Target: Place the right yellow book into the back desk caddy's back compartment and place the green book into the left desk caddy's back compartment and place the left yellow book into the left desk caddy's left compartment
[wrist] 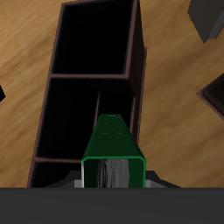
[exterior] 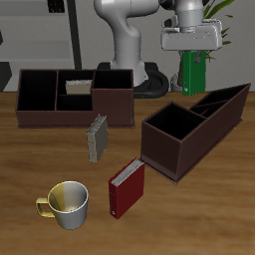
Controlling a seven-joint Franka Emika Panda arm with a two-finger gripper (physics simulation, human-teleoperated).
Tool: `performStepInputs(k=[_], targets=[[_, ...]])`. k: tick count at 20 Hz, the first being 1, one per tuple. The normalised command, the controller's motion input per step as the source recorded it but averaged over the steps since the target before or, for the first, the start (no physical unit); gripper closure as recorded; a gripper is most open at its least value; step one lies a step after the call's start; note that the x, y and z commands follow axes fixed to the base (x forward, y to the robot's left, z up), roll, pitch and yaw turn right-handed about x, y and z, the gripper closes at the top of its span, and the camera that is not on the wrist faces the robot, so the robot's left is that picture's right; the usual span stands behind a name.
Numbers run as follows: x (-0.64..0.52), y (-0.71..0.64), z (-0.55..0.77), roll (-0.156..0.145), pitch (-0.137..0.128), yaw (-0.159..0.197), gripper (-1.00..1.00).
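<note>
Exterior view: the end effector, clamped on the green book, hangs above the far end of the right desk caddy. One yellow book already lies in the back desk caddy; the other yellow book stands on the bench. Remaining, by judgement: lowering the green book, then moving that standing book.

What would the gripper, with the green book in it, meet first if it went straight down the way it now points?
Probably the right desk caddy: the gripper holds the green book above one of its compartments, so the book would likely enter that opening or touch a divider first. Depth is uncertain.
</note>
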Motion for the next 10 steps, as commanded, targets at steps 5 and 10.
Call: performStepInputs(k=[5, 10], targets=[[0.24, 0.39, -0.01, -0.005, 0.025, -0.043, 1.00], [0.08, 0.33, 0.10, 0.070, -0.017, -0.014, 1.00]])
